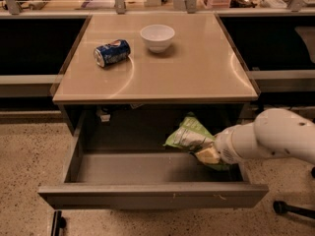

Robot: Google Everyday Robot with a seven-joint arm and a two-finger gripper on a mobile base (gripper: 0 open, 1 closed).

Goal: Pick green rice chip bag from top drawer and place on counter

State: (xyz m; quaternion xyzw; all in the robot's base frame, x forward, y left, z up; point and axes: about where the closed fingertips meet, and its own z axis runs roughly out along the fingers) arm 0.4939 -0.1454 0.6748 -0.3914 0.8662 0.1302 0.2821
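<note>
The green rice chip bag (189, 134) is in the right part of the open top drawer (147, 193), tilted up with its white label panel facing me. My gripper (207, 155) reaches into the drawer from the right and is shut on the bag's lower right end, holding it a little above the drawer floor. My white arm (275, 136) comes in from the right edge of the view. The tan counter (197, 68) lies directly above the drawer.
A blue soda can (112, 52) lies on its side at the counter's left rear. A white bowl (157, 37) stands at the rear middle. The counter's front edge overhangs the drawer's back. A chair-base caster (283, 208) stands on the floor at the lower right.
</note>
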